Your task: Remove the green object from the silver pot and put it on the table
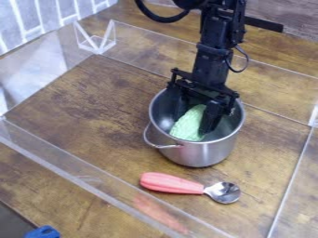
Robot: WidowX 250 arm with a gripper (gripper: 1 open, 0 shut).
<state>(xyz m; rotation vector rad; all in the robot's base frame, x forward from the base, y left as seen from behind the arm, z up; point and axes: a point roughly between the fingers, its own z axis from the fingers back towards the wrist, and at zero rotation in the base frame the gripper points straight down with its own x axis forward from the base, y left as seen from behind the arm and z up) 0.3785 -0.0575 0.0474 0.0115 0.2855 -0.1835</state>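
Camera view, the only one you get: your gripper [202,104] comes down from the top on a black arm and points steeply into the silver pot [194,139], its two black fingers [176,96] spread to either side of the green object [191,123]. The jaws look clamped on the green object, one finger along each of its flanks, though contact at the far finger is hard to confirm at this resolution. The green object sits tilted, its upper end leaning toward the right finger, its lower end down inside the pot near the middle; you cannot tell if it touches the pot floor. The pot stands upright on the table [87,102], right of centre, with a small side handle showing at its left rim. In front of the pot, apart from it, a red-handled spoon [187,186] lies flat, handle pointing left, silver bowl to the right. Clear acrylic walls [50,153] edge the table; a folded clear piece stands at the far left corner.
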